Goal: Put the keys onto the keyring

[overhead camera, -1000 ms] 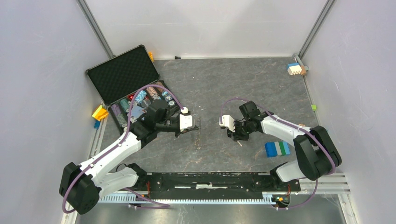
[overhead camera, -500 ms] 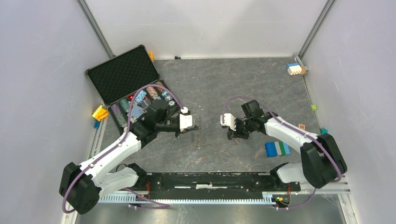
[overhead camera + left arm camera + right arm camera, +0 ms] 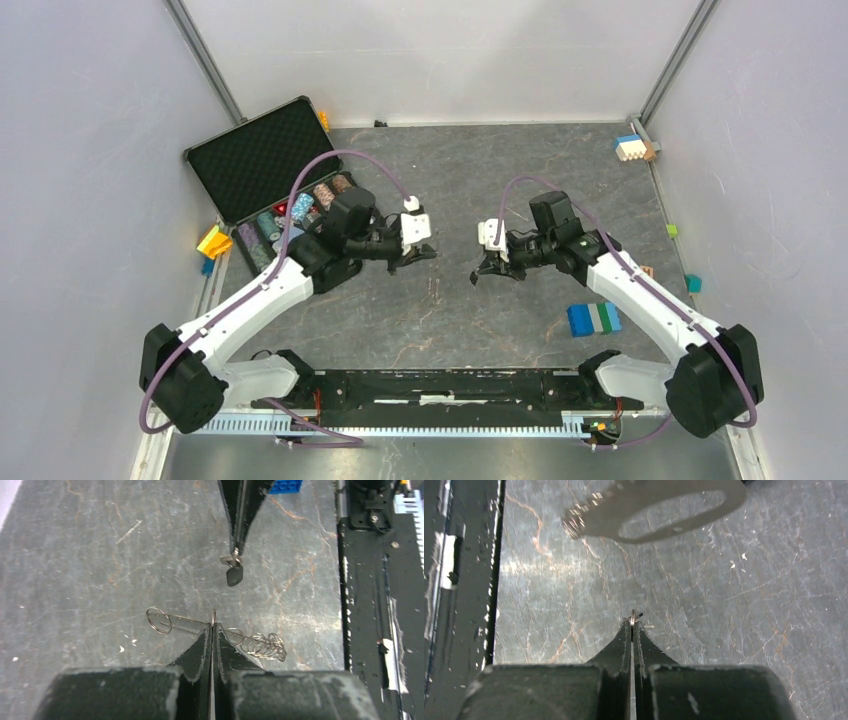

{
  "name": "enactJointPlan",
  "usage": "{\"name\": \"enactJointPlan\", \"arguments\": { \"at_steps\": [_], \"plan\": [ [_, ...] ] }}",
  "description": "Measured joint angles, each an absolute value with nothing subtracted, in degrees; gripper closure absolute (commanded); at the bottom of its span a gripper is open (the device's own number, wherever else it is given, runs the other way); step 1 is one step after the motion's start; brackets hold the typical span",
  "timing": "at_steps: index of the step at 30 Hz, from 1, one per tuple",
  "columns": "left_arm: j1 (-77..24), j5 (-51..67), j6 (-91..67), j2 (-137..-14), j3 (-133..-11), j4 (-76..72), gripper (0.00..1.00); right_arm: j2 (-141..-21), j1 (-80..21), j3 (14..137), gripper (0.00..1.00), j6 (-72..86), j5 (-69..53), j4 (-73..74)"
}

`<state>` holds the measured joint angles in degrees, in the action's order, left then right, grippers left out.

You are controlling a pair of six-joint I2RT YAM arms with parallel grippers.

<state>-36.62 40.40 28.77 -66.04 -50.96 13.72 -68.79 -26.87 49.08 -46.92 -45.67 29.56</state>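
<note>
My left gripper (image 3: 213,626) is shut on the keyring (image 3: 260,645), which shows in the left wrist view as a thin wire loop with a small ring at one end and a coil at the other. From the right wrist view the keyring (image 3: 594,517) is a blurred grey-tan loop with a jagged edge, ahead of my right gripper (image 3: 632,622). That gripper is shut on the key (image 3: 234,574), pinching its silver part while the black head hangs below the fingers (image 3: 240,520). Seen from above, the left gripper (image 3: 427,252) and the right gripper (image 3: 480,275) face each other a short gap apart above the table's middle.
An open black case (image 3: 262,160) with poker chips lies at the back left, with a yellow block (image 3: 213,241) beside it. A blue-green block (image 3: 594,318) lies at the right and a white-blue block (image 3: 634,148) in the back right corner. The black rail (image 3: 450,385) runs along the near edge.
The right gripper has shut on the key and lifted it off the table toward the left. The left gripper has carried the keyring up and slightly toward the right.
</note>
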Motion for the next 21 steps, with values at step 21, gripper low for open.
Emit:
{"name": "enactJointPlan", "arguments": {
  "at_steps": [21],
  "plan": [
    [-45.5,15.1,19.4,-70.4,-57.4,17.7,0.98,-66.9,-30.0,47.4,1.0,-21.0,-54.1,5.8]
  ]
}}
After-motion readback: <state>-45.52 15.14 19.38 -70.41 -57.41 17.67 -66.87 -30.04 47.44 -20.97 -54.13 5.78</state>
